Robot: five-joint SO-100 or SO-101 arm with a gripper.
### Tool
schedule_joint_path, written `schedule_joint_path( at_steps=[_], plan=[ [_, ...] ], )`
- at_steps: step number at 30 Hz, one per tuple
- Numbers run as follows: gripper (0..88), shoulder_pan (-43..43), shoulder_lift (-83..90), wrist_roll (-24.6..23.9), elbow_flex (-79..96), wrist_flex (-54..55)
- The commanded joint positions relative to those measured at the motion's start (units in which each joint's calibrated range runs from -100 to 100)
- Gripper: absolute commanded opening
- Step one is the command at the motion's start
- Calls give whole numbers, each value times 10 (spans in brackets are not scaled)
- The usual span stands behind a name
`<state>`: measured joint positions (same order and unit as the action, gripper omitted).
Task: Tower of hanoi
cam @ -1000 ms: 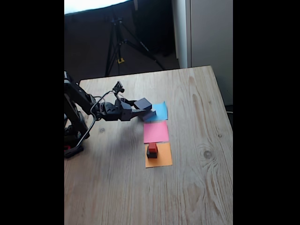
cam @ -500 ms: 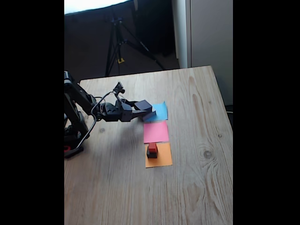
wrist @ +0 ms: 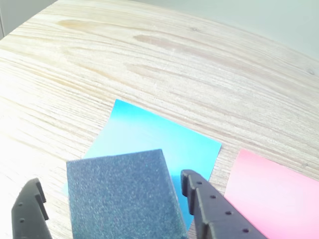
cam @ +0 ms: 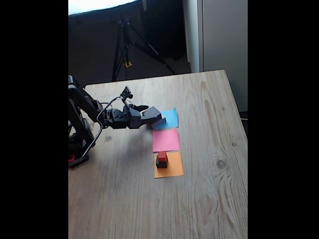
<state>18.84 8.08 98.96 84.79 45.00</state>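
- No brand, label or readable writing could be made out on the blocks, the paper squares or the arm in either view.
- In the wrist view, a grey block (wrist: 122, 196) with a fine speckled, foam-like surface sat between the two dark fingers (wrist: 212, 211) of the gripper (wrist: 112, 199), which stood on either side of it; whether they pressed on its faces could not be told there.
- In the fixed view, the gripper (cam: 155, 118) was open around that block (cam: 152, 113), which was at the left edge of the blue paper square (cam: 170, 118); whether it was clear of the paper could not be told.
- In the wrist view, the blue square (wrist: 164, 142) lay under and beyond the block, and the pink paper square (wrist: 276, 191) lay to its right, apart from it.
- In the fixed view, the blue, pink (cam: 165, 140) and orange (cam: 169, 166) squares made a column on the wooden table (cam: 209, 199).
- A tiny red cube (cam: 162, 156) sat on top of a small black cube (cam: 161, 163), both on the left part of the orange square.
- The arm (cam: 82, 124) reached in from the left edge of the table in the fixed view.
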Motion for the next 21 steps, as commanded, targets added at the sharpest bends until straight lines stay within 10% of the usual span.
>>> schedule_joint_path(
  at_steps=[1, 8, 12, 21],
  plan=[
    [346, 0, 61, -28, -23, -20],
    [305, 0, 158, -115, -80, -165],
    [3, -3, 222, -155, -116, -291],
    [2, -11, 348, -174, -232, -666]
  ],
)
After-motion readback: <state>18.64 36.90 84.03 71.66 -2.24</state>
